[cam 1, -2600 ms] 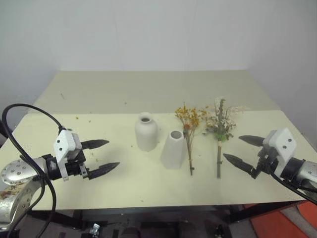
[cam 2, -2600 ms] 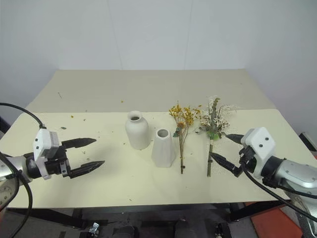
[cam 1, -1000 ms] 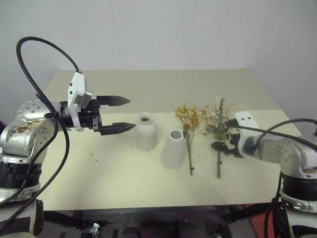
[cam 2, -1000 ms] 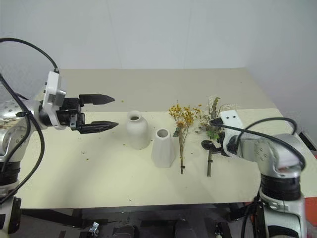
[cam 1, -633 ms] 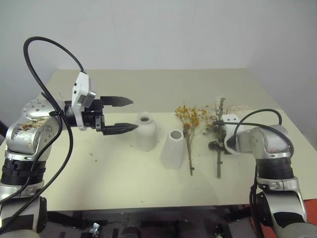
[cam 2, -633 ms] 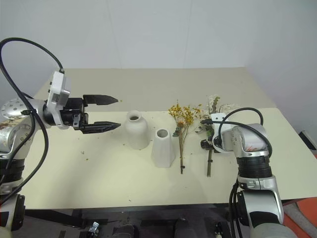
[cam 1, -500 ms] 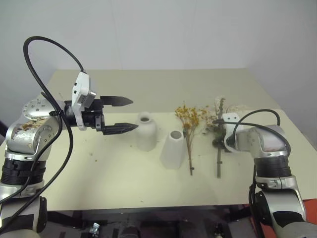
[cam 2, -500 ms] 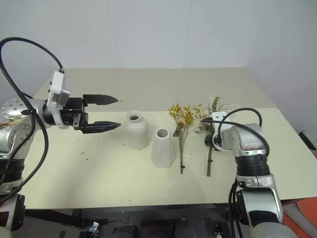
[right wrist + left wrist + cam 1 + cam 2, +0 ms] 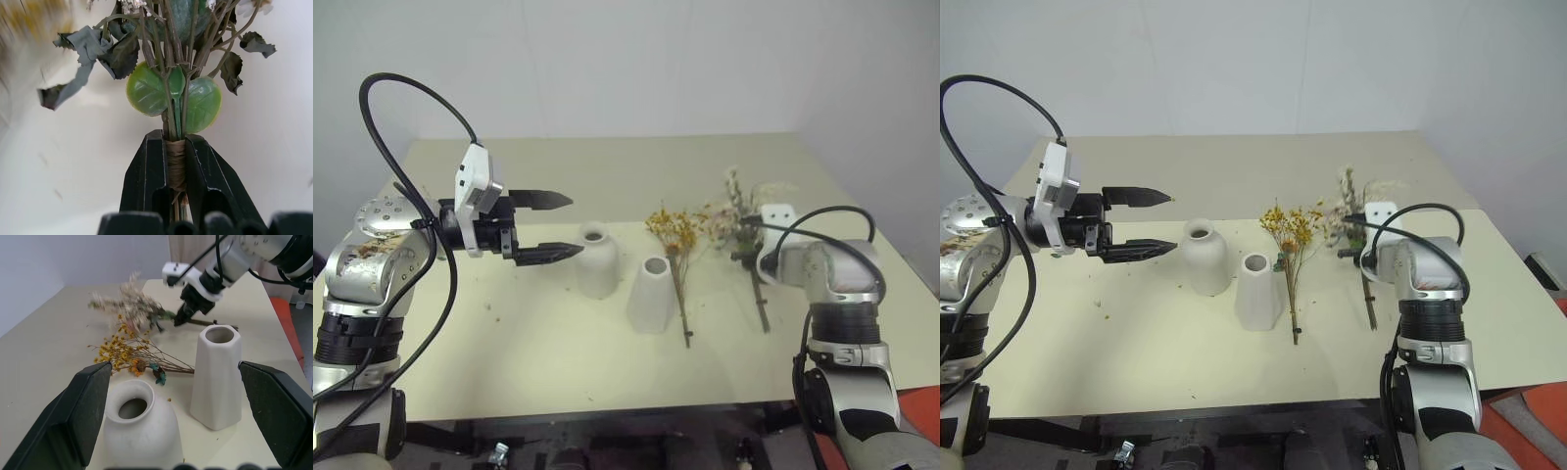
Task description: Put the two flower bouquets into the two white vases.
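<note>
The right gripper (image 9: 175, 161) is pinched tight on the wrapped stems of the pale bouquet (image 9: 747, 220) — its stem end slants down toward the counter (image 9: 548, 343). The yellow bouquet (image 9: 674, 235) lies flat beside the cone vase (image 9: 650, 294). The left gripper (image 9: 558, 225) hangs wide open and empty — close to the round vase (image 9: 595, 259).
</note>
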